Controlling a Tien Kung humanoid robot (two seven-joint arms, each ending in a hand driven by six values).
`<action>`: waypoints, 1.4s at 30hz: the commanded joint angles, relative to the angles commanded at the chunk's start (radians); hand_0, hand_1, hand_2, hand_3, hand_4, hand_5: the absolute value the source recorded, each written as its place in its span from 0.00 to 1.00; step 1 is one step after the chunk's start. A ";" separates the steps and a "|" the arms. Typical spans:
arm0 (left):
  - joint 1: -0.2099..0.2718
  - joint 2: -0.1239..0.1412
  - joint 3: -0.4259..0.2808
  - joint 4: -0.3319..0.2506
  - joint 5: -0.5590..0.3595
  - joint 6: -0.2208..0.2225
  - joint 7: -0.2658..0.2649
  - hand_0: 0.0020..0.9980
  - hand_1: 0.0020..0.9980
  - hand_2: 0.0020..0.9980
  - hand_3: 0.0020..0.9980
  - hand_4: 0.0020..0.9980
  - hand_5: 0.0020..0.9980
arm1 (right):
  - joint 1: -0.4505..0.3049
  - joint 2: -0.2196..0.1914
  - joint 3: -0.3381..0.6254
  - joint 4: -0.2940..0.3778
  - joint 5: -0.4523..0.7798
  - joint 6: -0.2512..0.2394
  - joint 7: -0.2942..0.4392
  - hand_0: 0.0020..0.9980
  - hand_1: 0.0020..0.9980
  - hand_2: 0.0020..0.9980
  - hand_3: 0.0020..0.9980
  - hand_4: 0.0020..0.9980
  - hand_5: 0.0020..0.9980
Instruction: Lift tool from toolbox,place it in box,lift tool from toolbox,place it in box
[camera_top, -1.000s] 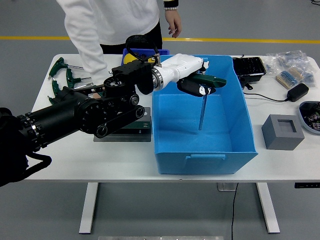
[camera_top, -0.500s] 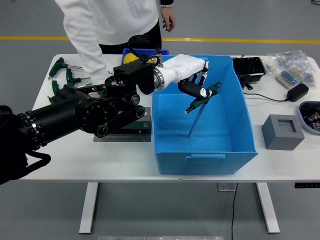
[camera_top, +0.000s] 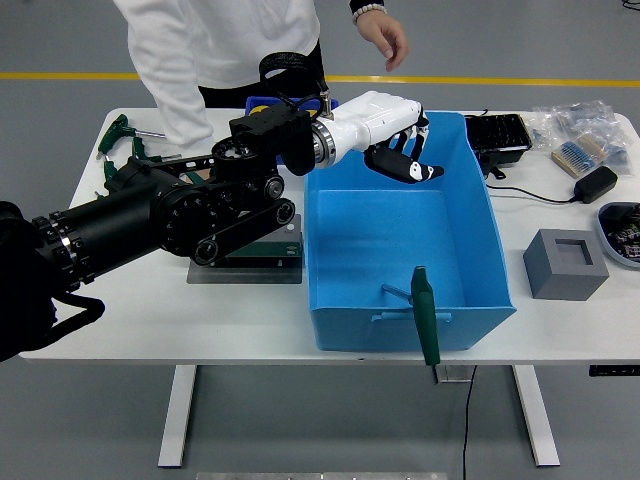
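A big blue box (camera_top: 470, 215) stands on the middle of the white table. My left hand (camera_top: 402, 155), white with black fingers, hovers over the box's far side, fingers curled and empty. A green T-handle tool (camera_top: 426, 315) shows at the box's near wall, its handle crossing the front rim and its metal shaft (camera_top: 396, 292) inside. I cannot tell whether it rests there or is in the air. The dark toolbox (camera_top: 262, 258) lies left of the box, mostly hidden under my left arm.
More green T-handle tools (camera_top: 122, 150) lie at the far left. A grey block (camera_top: 565, 262), a black charger (camera_top: 595, 183), plastic bags (camera_top: 585, 130) and a black tray (camera_top: 497, 133) are at the right. A person in white stands at the far side, one hand (camera_top: 385, 35) raised.
My left hand has let go of the green tool and lifted slightly toward the box's far side. The tool has gone from under the hand to the box's near wall.
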 joint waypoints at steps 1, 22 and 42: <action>-0.003 0.000 -0.006 0.000 0.001 0.001 0.000 0.31 0.23 0.28 0.40 0.79 0.68 | 0.000 0.000 0.000 0.000 -0.001 0.000 0.000 0.72 0.71 0.75 0.58 0.82 0.70; 0.050 0.126 -0.008 0.005 0.093 -0.087 0.065 0.33 0.28 0.37 0.49 0.80 0.68 | -0.024 0.016 -0.017 -0.009 0.047 0.006 0.008 0.71 0.70 0.75 0.58 0.81 0.69; 0.084 0.319 -0.016 -0.059 0.130 -0.257 0.089 0.44 0.51 0.58 0.48 0.80 0.76 | -0.040 0.035 0.003 -0.013 0.022 0.002 -0.009 0.71 0.70 0.75 0.58 0.81 0.68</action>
